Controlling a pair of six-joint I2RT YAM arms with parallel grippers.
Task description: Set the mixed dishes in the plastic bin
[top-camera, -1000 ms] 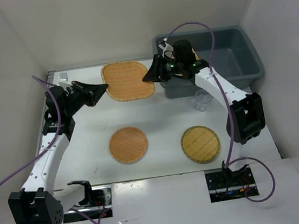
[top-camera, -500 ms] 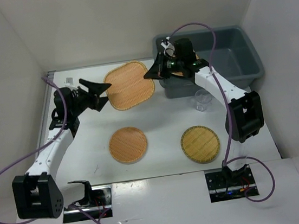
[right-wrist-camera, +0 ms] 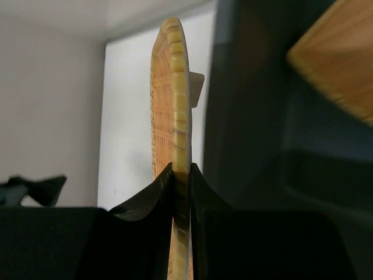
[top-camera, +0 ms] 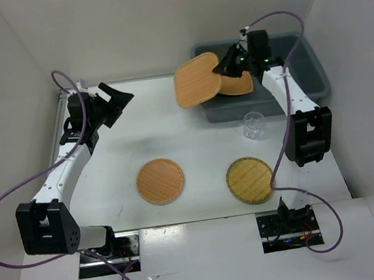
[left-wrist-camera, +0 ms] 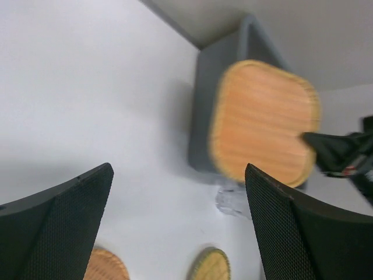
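My right gripper (top-camera: 222, 71) is shut on the edge of a rounded-square woven plate (top-camera: 196, 79), which hangs tilted in the air just left of the grey-blue plastic bin (top-camera: 316, 73). In the right wrist view the plate (right-wrist-camera: 172, 87) stands edge-on, pinched between the jaws of the right gripper (right-wrist-camera: 181, 175). A second plate (top-camera: 238, 86) lies inside the bin. My left gripper (top-camera: 118, 98) is open and holds nothing at the far left. On the table lie a round orange plate (top-camera: 160, 181), a paler round plate (top-camera: 251, 180) and a clear glass cup (top-camera: 253, 125).
The white enclosure walls (top-camera: 22, 78) close in the table on the left, back and right. The cup stands just in front of the bin's near wall (top-camera: 228, 111). Purple cables (top-camera: 274, 16) loop over both arms.
The left gripper opened and let go of the square plate. The right gripper took that plate from the left gripper in the air and carried it right, up to the bin.
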